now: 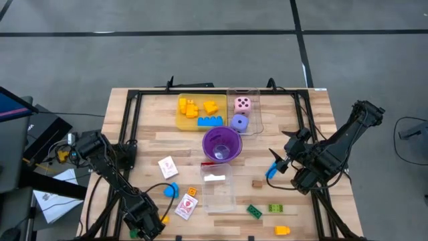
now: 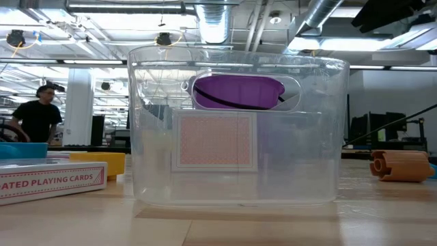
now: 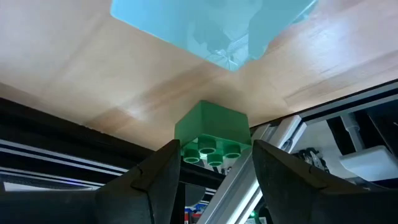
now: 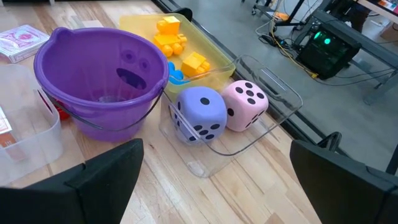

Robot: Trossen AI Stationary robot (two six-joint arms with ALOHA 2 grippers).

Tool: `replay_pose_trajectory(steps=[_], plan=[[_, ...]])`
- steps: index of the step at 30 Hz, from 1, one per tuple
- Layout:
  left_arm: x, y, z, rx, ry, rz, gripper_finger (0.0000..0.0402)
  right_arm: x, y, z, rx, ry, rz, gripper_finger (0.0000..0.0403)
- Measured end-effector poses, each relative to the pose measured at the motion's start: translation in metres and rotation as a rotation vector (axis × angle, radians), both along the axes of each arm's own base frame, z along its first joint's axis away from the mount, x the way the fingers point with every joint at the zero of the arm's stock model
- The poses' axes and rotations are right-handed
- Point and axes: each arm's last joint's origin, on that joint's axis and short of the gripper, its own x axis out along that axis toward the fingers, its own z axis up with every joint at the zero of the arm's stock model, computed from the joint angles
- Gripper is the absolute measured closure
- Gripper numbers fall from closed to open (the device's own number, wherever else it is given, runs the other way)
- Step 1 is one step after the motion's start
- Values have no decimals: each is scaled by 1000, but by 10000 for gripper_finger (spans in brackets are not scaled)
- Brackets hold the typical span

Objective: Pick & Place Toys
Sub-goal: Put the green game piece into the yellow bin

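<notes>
A green brick [image 3: 210,127] sits between the fingers of my left gripper [image 3: 214,165], at the table's near left corner [image 1: 139,229]. Its studs face the wrist camera. A light blue piece [image 3: 217,28] lies on the wood beyond it. My right gripper [image 4: 217,186] hangs open over the table's right side [image 1: 275,167], holding nothing. It looks toward the purple cup [image 4: 102,78], the purple die [image 4: 199,115] and the pink die [image 4: 245,106]. Cards [image 1: 167,166] and loose bricks [image 1: 254,211] lie on the table. My left gripper pinches the green brick's two opposite side walls [image 3: 183,140] between its two fingers, slanting down from farther back on the left. The studded face points back toward the wrist. I cannot tell whether the brick rests on the table's edge or hangs clear of it.
A yellow tray [image 1: 200,119] at the far middle holds yellow and blue bricks. Beside it, a clear tray [image 1: 255,114] holds both dice. A clear box [image 2: 235,184] with a card stands in front of the cup. A card pack [image 2: 48,181] lies near left. A person stands far behind.
</notes>
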Motion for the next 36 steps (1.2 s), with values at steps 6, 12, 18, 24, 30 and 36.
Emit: replay_pose_trajectory(steps=[6, 12, 18, 24, 30, 36], plan=[[1, 0, -1, 24, -12, 18, 207, 0, 0, 0, 2, 0, -1, 5], [6, 0, -1, 35, -90, 45, 207, 0, 0, -1, 18, 17, -1, 5], [9, 2, -2, 43, -112, 44, 207, 0, 0, -1, 18, 17, -1, 5], [3, 4, -1, 13, 14, 10, 207, 0, 0, -1, 19, 17, -1, 5], [2, 4, -1, 6, 40, 12, 207, 0, 0, -1, 18, 17, -1, 5], [2, -3, 1, -31, 37, 33, 207, 0, 0, -1, 17, 17, -1, 5]])
